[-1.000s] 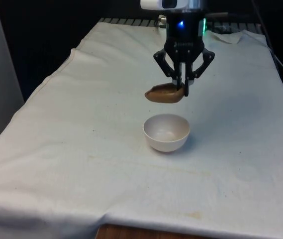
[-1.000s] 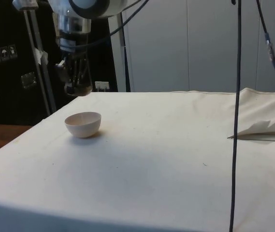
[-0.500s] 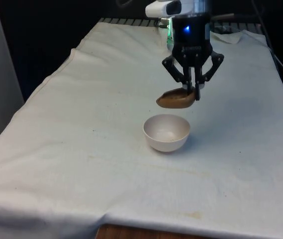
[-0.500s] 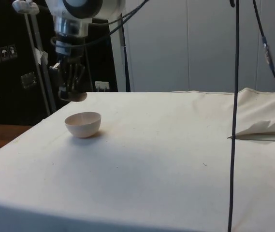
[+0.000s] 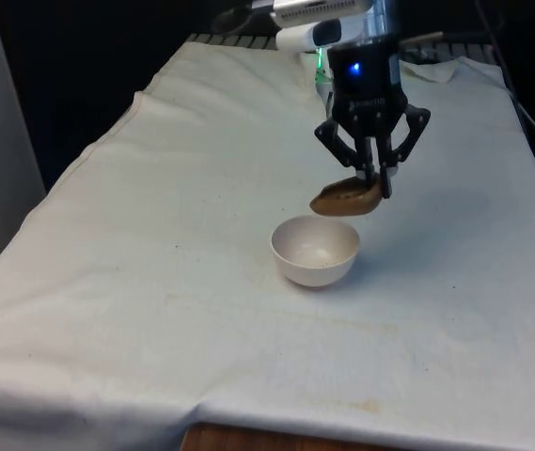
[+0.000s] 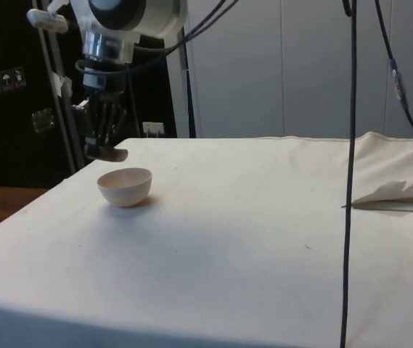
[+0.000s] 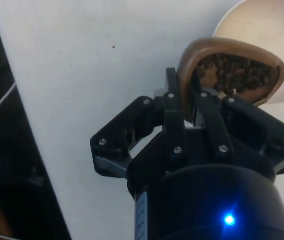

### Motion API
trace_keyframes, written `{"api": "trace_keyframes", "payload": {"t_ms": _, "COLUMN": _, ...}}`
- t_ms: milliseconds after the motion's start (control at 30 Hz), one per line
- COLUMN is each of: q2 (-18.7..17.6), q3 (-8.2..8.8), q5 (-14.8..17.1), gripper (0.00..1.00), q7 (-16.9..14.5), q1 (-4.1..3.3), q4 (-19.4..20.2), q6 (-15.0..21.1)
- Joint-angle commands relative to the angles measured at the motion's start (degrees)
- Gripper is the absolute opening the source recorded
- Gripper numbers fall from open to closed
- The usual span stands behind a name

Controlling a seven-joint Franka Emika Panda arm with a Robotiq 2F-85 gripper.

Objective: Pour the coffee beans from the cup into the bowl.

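Gripping a brown cup (image 5: 346, 199) of coffee beans (image 7: 236, 75) by its rim, the gripper (image 5: 377, 183) hung above a white bowl (image 5: 314, 250) on the cloth-covered table (image 5: 154, 272)

Its jaws were closed on the cup's wall, one finger inside and one outside, with the beans lying in the cup. Seen from the front, the cup reached from the fingers towards the front view's left, its far end over the middle of the bowl. The bowl sat just below, slightly to the left; tipping that way should send the beans in
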State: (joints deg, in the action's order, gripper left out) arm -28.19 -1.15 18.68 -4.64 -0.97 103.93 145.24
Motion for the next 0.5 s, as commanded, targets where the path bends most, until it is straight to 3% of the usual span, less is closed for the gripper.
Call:
{"api": "trace_keyframes", "payload": {"t_ms": 0, "q2": -0.4, "q3": -0.80, "q5": 1.5, "gripper": 0.01, "q7": -1.0, "q1": 0.52, "q4": -0.2, "q6": 0.6}}
{"api": "trace_keyframes", "payload": {"t_ms": 233, "q2": -1.2, "q3": -0.92, "q5": 6.2, "gripper": 0.01, "q7": -4.6, "q1": 0.80, "q4": -0.3, "q6": 0.7}}
{"api": "trace_keyframes", "payload": {"t_ms": 267, "q2": -1.1, "q3": 0.00, "q5": 5.4, "gripper": 0.01, "q7": -4.0, "q1": 0.06, "q4": -0.1, "q6": 0.4}}
{"api": "trace_keyframes", "payload": {"t_ms": 300, "q2": -1.3, "q3": -0.86, "q5": 6.9, "gripper": 0.01, "q7": -5.2, "q1": 0.86, "q4": -0.3, "q6": 0.6}}
{"api": "trace_keyframes", "payload": {"t_ms": 467, "q2": -1.1, "q3": -0.34, "q5": 10.3, "gripper": 0.01, "q7": -8.0, "q1": 0.92, "q4": -0.3, "q6": 0.1}}
